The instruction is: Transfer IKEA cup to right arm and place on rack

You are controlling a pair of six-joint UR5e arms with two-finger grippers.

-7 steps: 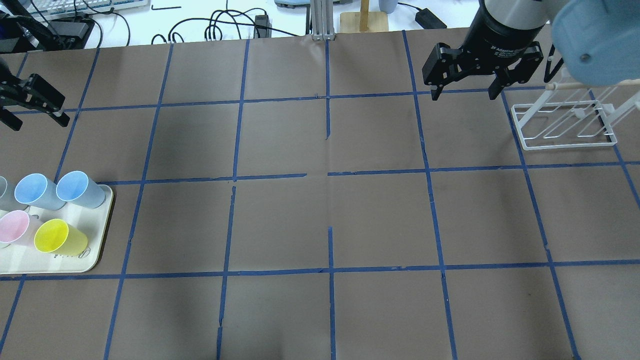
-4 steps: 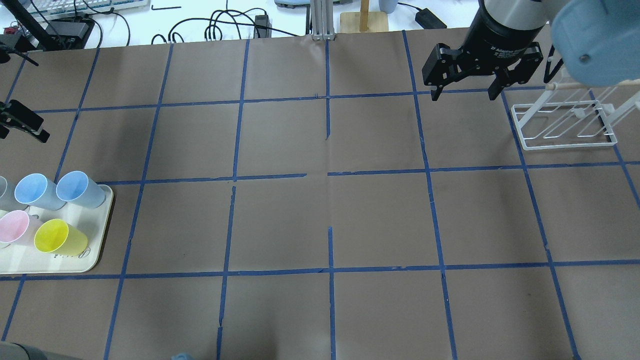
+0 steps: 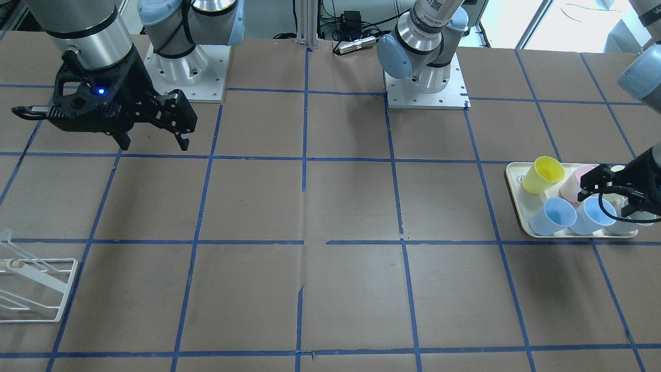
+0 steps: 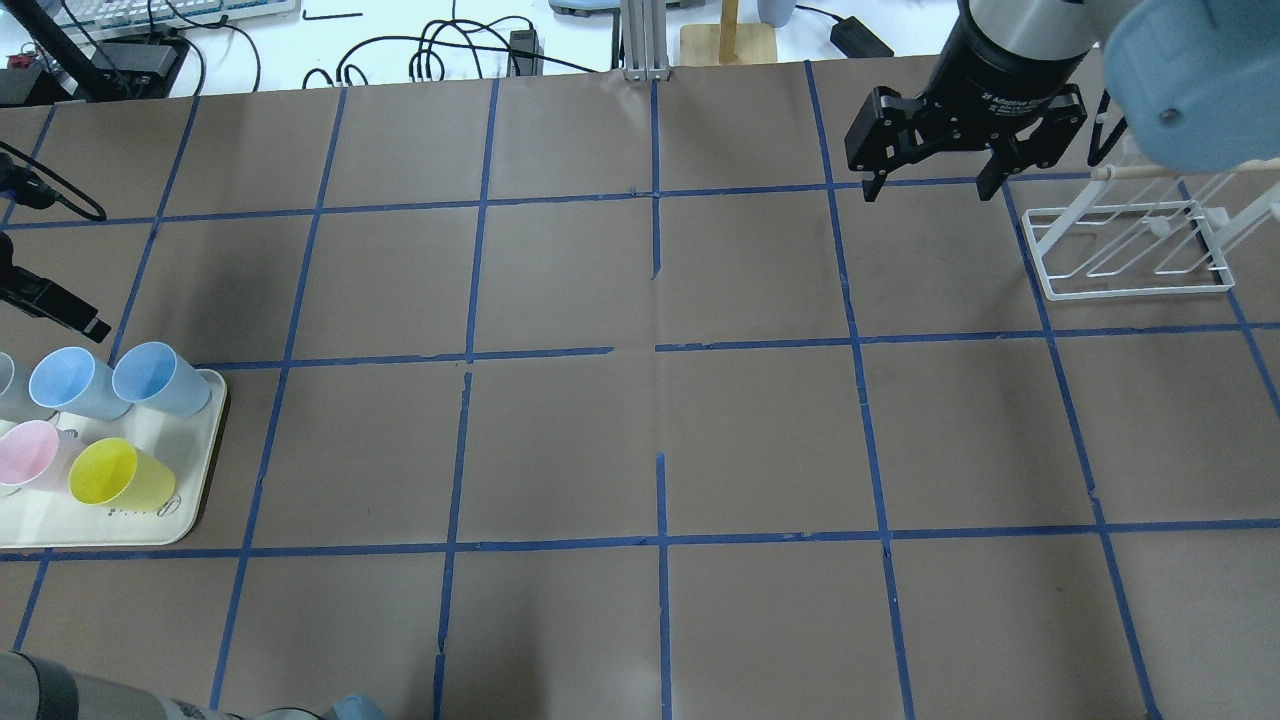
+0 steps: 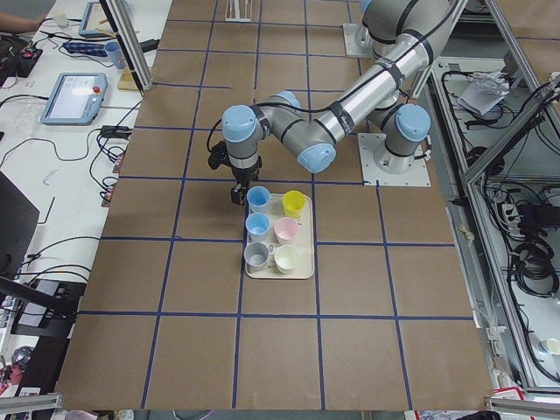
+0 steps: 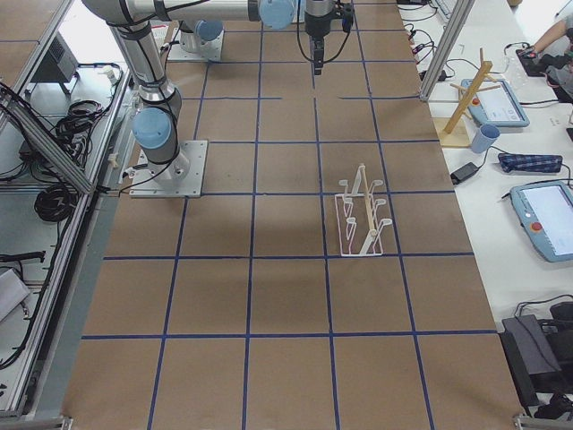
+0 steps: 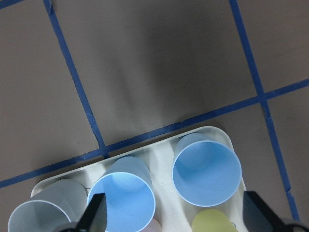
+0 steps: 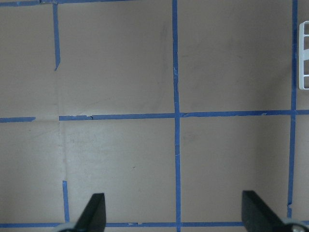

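Two pale blue IKEA cups stand upright at the far side of a cream tray, beside a pink cup and a yellow cup. My left gripper hangs open well above the tray, empty. Its wrist view shows both blue cups between its spread fingers. My right gripper is open and empty, held above the table just left of the white wire rack, which holds nothing.
A grey cup stands on the tray beside the blue ones. Brown paper with blue tape lines covers the table. Cables and a wooden stand lie beyond the far edge.
My left gripper has moved from the far left of the table down towards the tray and now hangs over the cups. The right gripper has not moved.
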